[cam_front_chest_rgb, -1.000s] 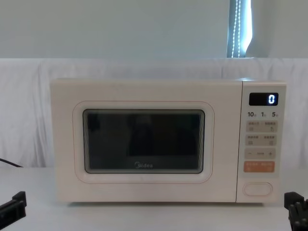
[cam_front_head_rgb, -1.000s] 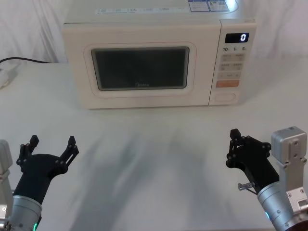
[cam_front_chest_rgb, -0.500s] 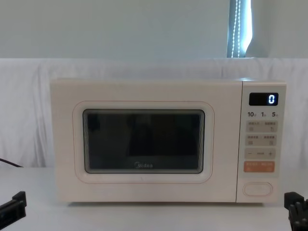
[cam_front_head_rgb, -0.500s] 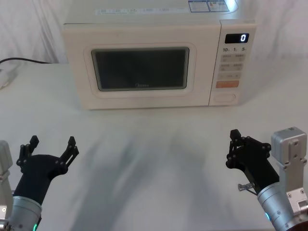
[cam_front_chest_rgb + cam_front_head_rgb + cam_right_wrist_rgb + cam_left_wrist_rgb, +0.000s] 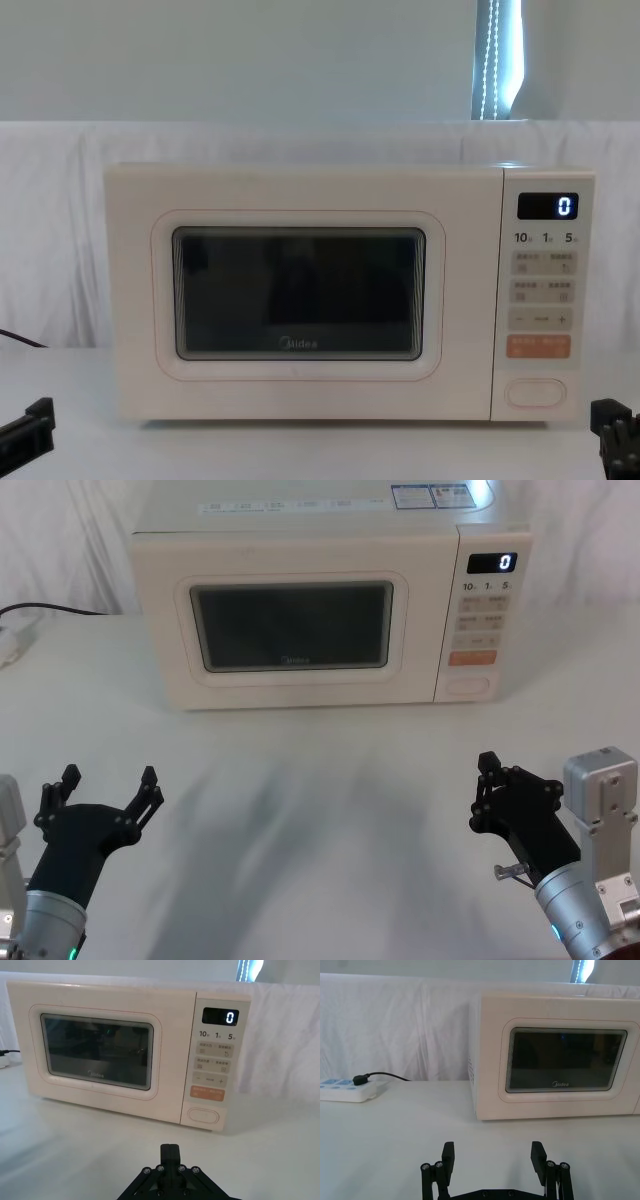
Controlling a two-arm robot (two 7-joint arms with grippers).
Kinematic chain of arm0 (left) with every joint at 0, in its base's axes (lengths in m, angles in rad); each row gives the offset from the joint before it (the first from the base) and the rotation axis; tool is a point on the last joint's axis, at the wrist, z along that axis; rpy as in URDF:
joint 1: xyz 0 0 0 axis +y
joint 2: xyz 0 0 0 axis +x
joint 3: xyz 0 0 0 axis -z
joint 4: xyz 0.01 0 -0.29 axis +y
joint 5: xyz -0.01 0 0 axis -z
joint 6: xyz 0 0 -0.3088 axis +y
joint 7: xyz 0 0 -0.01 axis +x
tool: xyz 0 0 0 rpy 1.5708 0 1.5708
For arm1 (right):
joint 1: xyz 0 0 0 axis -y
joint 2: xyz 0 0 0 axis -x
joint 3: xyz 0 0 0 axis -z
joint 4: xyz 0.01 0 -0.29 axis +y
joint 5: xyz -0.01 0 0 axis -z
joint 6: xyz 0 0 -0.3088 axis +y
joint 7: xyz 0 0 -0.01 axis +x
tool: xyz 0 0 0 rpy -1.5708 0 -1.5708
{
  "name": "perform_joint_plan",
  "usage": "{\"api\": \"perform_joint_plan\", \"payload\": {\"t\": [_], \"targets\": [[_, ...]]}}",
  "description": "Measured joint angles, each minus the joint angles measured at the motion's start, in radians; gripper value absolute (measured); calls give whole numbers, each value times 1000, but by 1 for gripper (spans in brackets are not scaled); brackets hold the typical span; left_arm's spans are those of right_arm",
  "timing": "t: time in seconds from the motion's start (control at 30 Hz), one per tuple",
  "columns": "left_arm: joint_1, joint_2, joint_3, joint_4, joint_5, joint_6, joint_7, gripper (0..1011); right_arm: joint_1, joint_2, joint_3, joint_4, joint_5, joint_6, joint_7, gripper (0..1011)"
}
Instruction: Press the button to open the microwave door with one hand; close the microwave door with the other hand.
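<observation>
The cream microwave stands at the back of the table with its door (image 5: 290, 625) closed; the dark window shows again on the door (image 5: 298, 295). The wide blank button (image 5: 467, 684) sits at the bottom of the control panel, under the orange key, and also shows as button (image 5: 203, 1115) and button (image 5: 535, 393). My left gripper (image 5: 110, 780) hovers open near the table's front left, far from the door; in the left wrist view the gripper (image 5: 493, 1155) holds nothing. My right gripper (image 5: 487, 770) is shut and empty at the front right, well short of the panel, fingertips (image 5: 169, 1149) together.
A white power strip (image 5: 345, 1091) with a black cable (image 5: 50, 608) lies at the table's far left, beside the microwave. White cloth covers the table (image 5: 320, 780) and hangs behind it. The display reads 0.
</observation>
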Motion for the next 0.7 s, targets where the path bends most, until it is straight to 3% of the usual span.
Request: {"api": "perform_joint_plan", "payload": {"t": [0.37, 0.7], "targets": [[0, 0, 0, 0, 0, 0, 0, 1001, 0, 0, 0, 0, 0, 0, 0, 0], [0, 0, 0, 0, 0, 0, 0, 1001, 56, -38, 37, 58, 9, -4, 40, 0]]}}
